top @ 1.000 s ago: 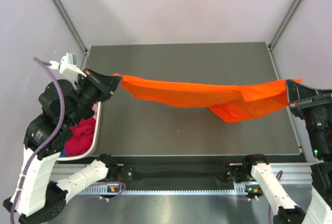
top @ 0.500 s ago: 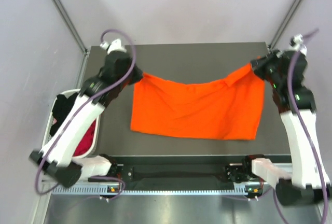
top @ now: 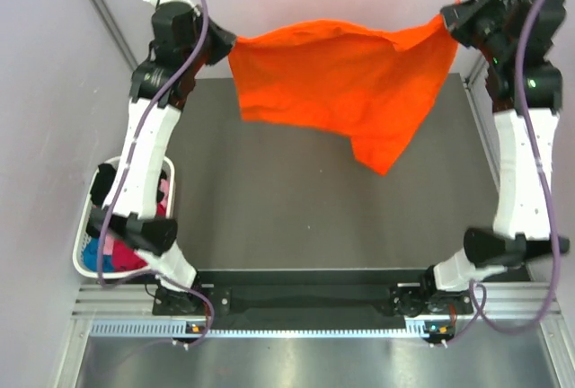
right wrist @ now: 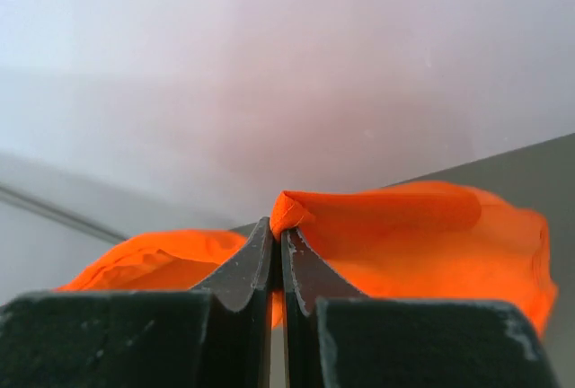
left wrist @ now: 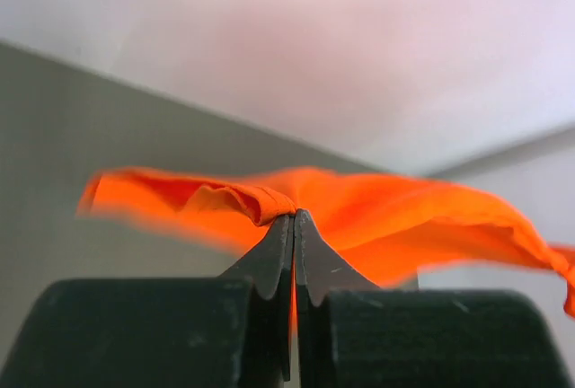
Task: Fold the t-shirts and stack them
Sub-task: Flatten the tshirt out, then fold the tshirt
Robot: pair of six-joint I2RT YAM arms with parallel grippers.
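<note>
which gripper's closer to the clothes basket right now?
Left. The left gripper, shut on the orange shirt, is raised beyond the basket on its side; the right gripper holds the shirt's other corner across the table.

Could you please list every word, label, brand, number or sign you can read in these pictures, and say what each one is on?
None can be read.
The orange t-shirt shows plain cloth, with no print or label in view.
The basket and the table show no writing either.
</note>
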